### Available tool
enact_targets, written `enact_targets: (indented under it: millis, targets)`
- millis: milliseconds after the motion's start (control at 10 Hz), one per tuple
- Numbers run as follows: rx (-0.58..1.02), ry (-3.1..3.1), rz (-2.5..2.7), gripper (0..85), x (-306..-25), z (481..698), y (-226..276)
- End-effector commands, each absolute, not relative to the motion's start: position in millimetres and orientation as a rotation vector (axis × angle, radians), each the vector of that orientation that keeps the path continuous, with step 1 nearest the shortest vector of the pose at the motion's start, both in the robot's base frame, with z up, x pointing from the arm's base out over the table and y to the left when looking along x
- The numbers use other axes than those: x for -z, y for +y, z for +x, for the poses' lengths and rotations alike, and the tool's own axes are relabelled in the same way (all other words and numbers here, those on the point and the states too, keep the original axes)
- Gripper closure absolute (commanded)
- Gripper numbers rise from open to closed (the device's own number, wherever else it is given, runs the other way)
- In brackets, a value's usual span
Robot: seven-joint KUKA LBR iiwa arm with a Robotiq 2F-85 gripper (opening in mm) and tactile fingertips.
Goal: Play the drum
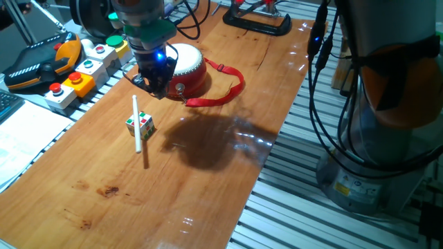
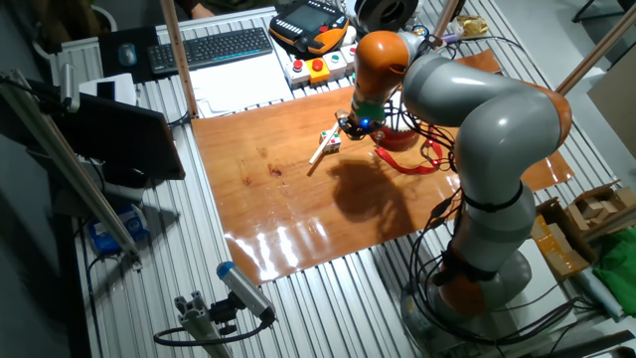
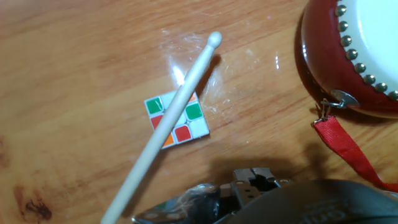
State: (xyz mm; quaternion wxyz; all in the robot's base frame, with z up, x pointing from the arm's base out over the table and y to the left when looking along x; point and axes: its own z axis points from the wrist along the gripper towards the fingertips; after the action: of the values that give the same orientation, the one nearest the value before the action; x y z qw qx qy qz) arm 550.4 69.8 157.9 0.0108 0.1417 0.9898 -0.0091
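The gripper [image 1: 154,81] hangs low over the wooden table [image 1: 208,180], w/ a blue light glowing on its body. A pale drumstick [image 1: 137,123] lies below it. Fixed views show the stick's upper end near the fingers, lower end pointing at the tabletop. In the hand view the stick runs from the lower left up to its rounded tip, and the fingers show at the bottom edge; the jaws are not pinching the stick, but I cannot tell if they are spread or shut.

The drum [image 1: 187,68] (red barrel, white skin, row of studs round the rim) sits just beside the gripper, on its far side in one fixed view and at the upper right in the hand view. Its red strap [image 1: 225,90] loops out on the table away from the gripper, fixed to a small metal ring [image 3: 339,99] on the drum's side.

A small multicoloured cube [image 1: 140,124] stands on the table below the gripper, right by the stick. In the hand view the stick crosses over it. Drum & cube are apart.

A button box [image 1: 76,76] lies beyond the table edge.
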Motion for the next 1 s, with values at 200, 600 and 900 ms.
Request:
enact_targets:
  millis: [200,600,900]
  targets:
    - [0.012,3.076,0.441,84.3,-158.1,550.4,70.3]
    - [-0.027,3.054,0.448,84.3,-158.1,550.4,70.3]
    - [0.021,3.034,0.512,84.3,-158.1,550.4,70.3]
